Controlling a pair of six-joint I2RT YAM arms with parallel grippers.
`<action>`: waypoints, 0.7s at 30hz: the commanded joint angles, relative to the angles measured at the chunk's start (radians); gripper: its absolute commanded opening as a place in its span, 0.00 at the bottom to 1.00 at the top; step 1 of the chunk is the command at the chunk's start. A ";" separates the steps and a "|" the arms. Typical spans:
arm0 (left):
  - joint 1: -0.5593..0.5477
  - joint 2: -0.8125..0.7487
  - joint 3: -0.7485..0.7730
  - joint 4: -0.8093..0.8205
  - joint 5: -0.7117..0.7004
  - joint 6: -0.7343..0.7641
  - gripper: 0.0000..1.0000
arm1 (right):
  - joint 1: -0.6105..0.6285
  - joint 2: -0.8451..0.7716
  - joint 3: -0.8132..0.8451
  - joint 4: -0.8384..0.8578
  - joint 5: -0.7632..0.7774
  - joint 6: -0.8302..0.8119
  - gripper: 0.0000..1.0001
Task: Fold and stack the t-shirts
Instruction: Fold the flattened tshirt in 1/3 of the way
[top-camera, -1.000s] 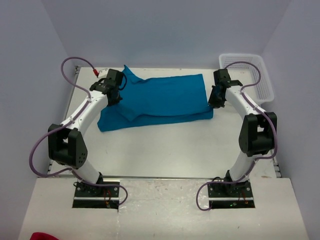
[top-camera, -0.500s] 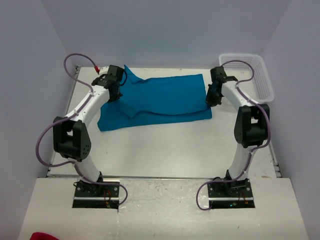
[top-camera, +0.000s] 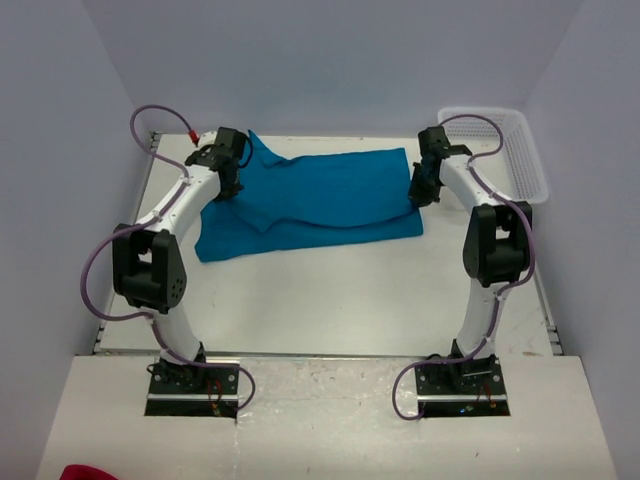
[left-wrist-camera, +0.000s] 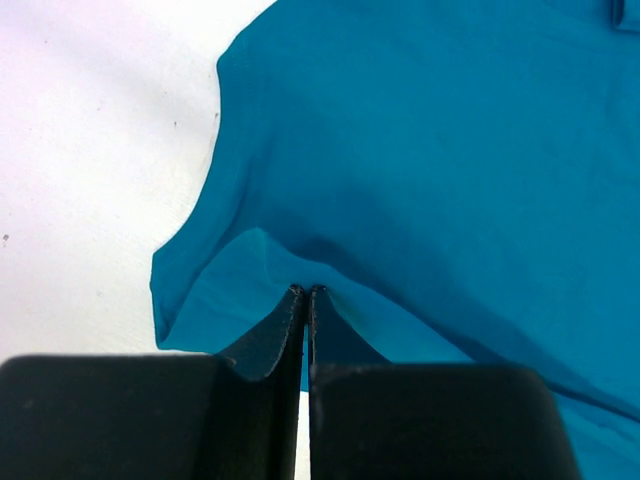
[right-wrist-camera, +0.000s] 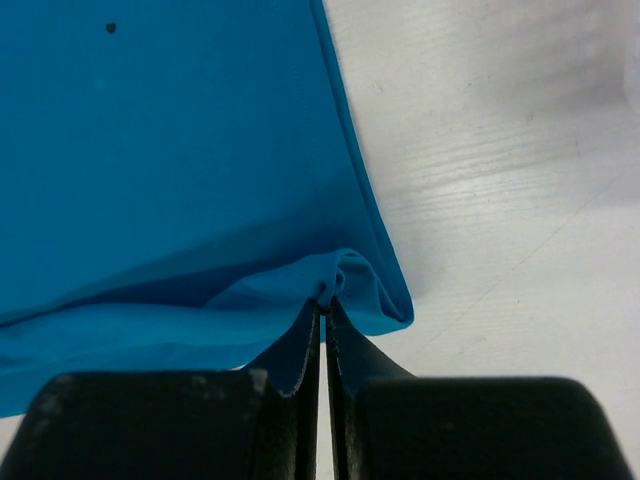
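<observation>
A teal-blue t-shirt (top-camera: 320, 195) lies partly folded across the far half of the white table (top-camera: 330, 290). My left gripper (top-camera: 228, 185) is at the shirt's left side, shut on a pinch of the cloth (left-wrist-camera: 300, 262). My right gripper (top-camera: 420, 193) is at the shirt's right edge, shut on a fold of the cloth (right-wrist-camera: 345, 275) near a corner. The near layer of the shirt (top-camera: 250, 238) still rests on the table. In the right wrist view the shirt (right-wrist-camera: 170, 150) fills the left and the bare table (right-wrist-camera: 500, 150) the right.
A white plastic basket (top-camera: 500, 145) stands at the far right corner, just right of the right arm. Grey walls close in the back and sides. Purple cables loop beside both arms. A red object (top-camera: 85, 472) shows at the bottom left edge.
Both grippers have moved toward the far side, pulling the pinched shirt edges back with them. The arms have stretched out further; the shirt's right edge has shifted slightly left.
</observation>
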 joint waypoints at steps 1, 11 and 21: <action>0.014 0.025 0.052 0.017 -0.024 0.031 0.00 | -0.006 0.024 0.072 -0.032 -0.017 -0.021 0.00; 0.023 0.098 0.083 0.028 -0.005 0.028 0.00 | -0.006 0.091 0.144 -0.057 -0.028 -0.041 0.00; 0.031 0.206 0.156 0.034 0.019 0.027 0.00 | -0.006 0.175 0.201 -0.072 -0.016 -0.053 0.00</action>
